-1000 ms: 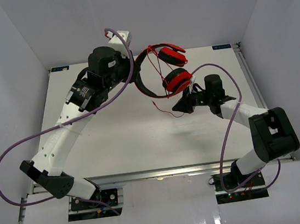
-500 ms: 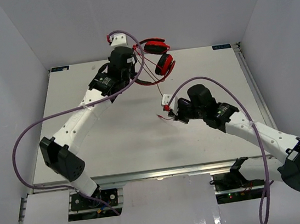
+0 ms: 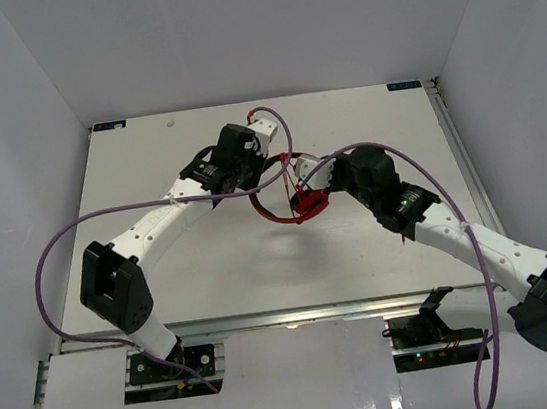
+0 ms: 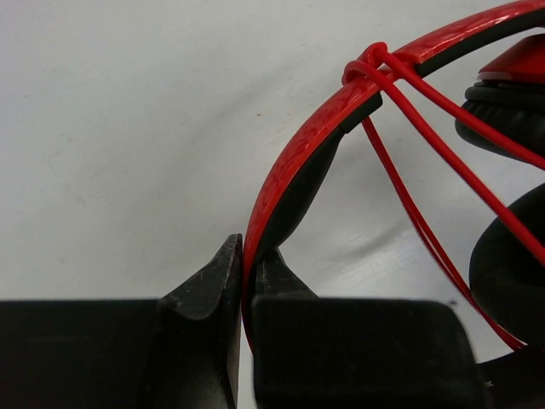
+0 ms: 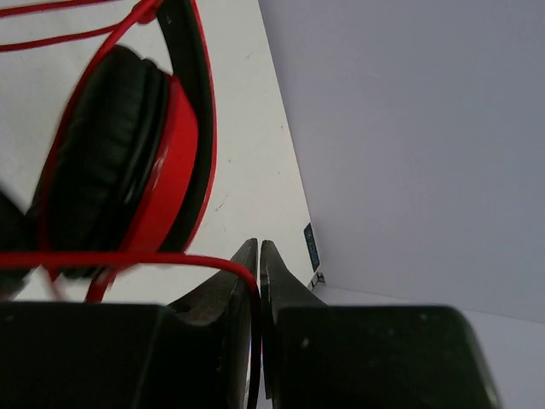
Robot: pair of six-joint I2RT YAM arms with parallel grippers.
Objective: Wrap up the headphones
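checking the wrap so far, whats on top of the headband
The thin red cable crosses over the headband and loops around it. The left gripper pinches the headband lower down, hiding that stretch.

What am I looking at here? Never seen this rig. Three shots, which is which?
Two robot arms are bolted at the near edge of a white table, each ending in a two-finger gripper. The wide picture looks down from above and behind them. The other two come from cameras on the wrists, so the black fingers at the bottom are each arm's own. Between the arms are red headphones, the thing to be wrapped. The left gripper is shut on the headband; the right gripper is shut on the thin red cable, beside an ear cup. Cable strands already cross the headband.
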